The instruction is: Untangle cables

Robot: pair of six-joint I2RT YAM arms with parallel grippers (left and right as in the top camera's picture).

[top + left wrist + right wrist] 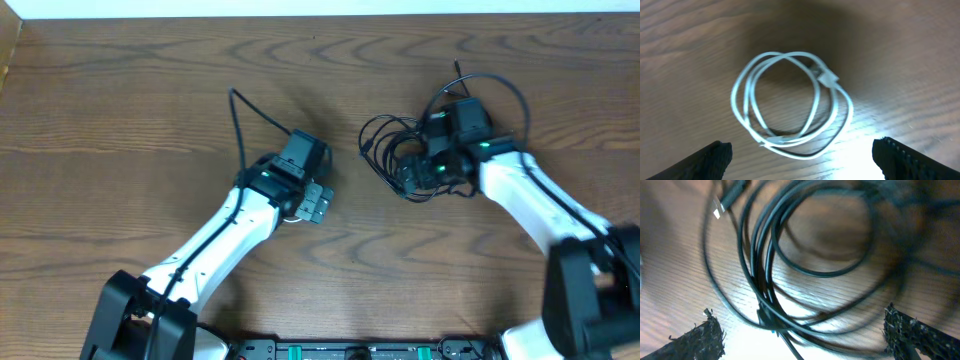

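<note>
Black cable tangle (763,280) below spread right gripper (802,328), seemingly untouched.

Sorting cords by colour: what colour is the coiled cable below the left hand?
White; the thin coiled cable shows best in the left wrist view.

No readable text, labels, brands, numbers or signs anywhere: not on cables, arms or surface, in any view.

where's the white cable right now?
The white cable lies coiled on the table below the left gripper (left wrist view); overhead, that gripper hides it, left of the black cable tangle.
</note>
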